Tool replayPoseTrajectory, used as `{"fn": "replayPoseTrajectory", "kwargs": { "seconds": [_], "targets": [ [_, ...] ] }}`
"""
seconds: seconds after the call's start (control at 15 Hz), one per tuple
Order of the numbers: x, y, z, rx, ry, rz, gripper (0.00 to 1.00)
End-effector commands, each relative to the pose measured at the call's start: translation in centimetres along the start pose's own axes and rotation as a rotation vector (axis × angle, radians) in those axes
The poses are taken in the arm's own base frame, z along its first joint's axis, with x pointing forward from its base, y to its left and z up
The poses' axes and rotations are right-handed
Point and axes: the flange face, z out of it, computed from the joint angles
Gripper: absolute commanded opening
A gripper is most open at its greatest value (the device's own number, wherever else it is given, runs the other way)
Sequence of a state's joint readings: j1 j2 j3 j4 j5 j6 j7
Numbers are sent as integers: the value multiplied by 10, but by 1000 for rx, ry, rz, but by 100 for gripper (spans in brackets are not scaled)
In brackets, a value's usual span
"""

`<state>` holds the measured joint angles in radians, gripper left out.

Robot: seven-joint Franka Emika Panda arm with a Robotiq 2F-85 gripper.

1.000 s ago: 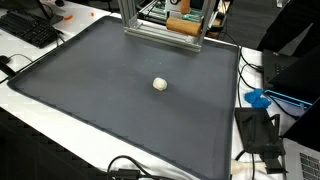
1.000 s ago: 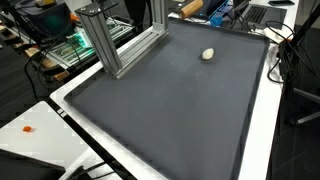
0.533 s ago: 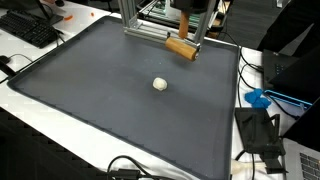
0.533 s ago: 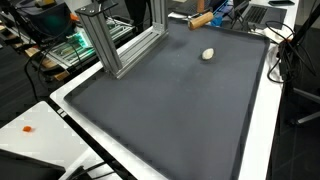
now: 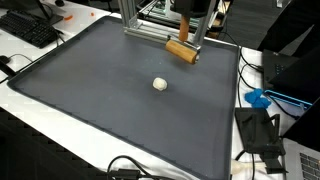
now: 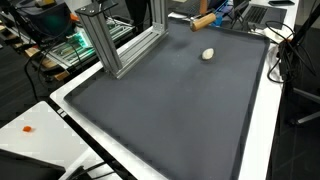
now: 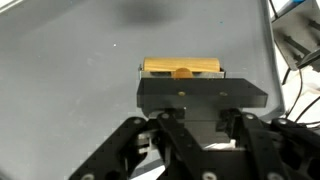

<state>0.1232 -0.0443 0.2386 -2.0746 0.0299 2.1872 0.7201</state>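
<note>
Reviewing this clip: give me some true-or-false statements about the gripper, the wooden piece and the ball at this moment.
1. The gripper is shut on the handle of a tan wooden roller. True.
2. The pale ball touches the wooden roller. False: it lies apart from it, further out on the dark mat.
3. The ball rests on the dark mat. True.
4. The keyboard lies on the dark mat. False: it sits beside it on the white table.

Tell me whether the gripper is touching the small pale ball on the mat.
No, the gripper holds a wooden roller near the frame, apart from the ball.
</note>
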Motion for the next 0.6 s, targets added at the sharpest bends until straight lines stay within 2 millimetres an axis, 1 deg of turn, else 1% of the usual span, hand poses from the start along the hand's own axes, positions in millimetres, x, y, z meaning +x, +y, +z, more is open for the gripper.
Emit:
{"fn": "replayPoseTrajectory", "kwargs": {
  "seconds": [0.0,0.13,0.33,0.53],
  "targets": [
    [5,-3,2,-7,19,33,22],
    [13,-10,9,1,1,100,22],
    [26,-19,23,-13,-7,155,22],
    [41,-24,44,-46,2,201,22]
  ]
}}
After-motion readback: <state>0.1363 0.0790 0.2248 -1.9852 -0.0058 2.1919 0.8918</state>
